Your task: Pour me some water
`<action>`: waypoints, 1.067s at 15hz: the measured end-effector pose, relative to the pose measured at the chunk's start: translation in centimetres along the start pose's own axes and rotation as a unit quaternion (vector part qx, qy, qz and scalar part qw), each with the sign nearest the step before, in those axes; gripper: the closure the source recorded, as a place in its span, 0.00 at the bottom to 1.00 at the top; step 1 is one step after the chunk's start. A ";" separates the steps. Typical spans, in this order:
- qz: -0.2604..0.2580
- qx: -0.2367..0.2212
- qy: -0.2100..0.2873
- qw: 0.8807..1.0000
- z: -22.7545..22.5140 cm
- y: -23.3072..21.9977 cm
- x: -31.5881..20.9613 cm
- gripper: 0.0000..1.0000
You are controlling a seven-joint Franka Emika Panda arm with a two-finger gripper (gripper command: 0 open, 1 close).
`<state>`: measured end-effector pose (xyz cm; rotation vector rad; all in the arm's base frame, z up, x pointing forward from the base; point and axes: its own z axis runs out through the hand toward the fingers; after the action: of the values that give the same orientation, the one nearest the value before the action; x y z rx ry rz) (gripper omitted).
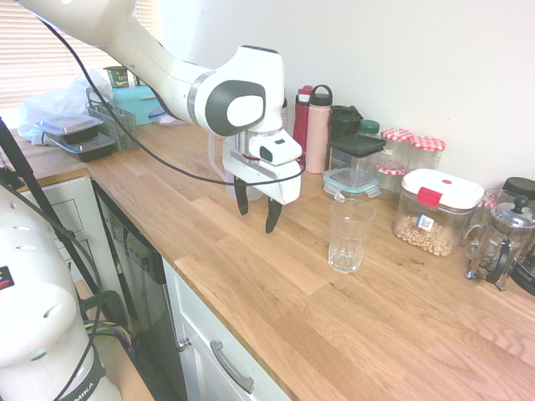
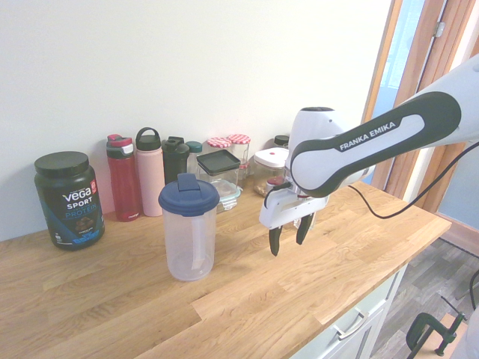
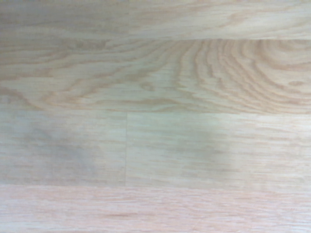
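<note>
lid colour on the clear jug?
Dark navy blue. The jug has its lid on, seen best in the second exterior view.

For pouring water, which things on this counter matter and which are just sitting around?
Matter: blue-lidded pitcher, drinking glass, open gripper.

Sitting around: Vega protein tub, red bottle, pink bottle, French press, container of nuts.

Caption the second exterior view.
Open tool hovers above wooden counter, beside blue-lidded pitcher.
</note>
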<state>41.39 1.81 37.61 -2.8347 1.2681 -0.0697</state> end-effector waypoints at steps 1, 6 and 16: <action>0.000 0.000 0.000 1.000 0.0 0.0 0.0 0.00; 0.014 -0.012 -0.008 1.000 -2.9 -0.4 -3.1 0.00; 0.033 0.042 0.072 0.996 -11.5 -7.1 -19.1 0.00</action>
<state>33.29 20.60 48.93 -2.7578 1.3500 -0.3228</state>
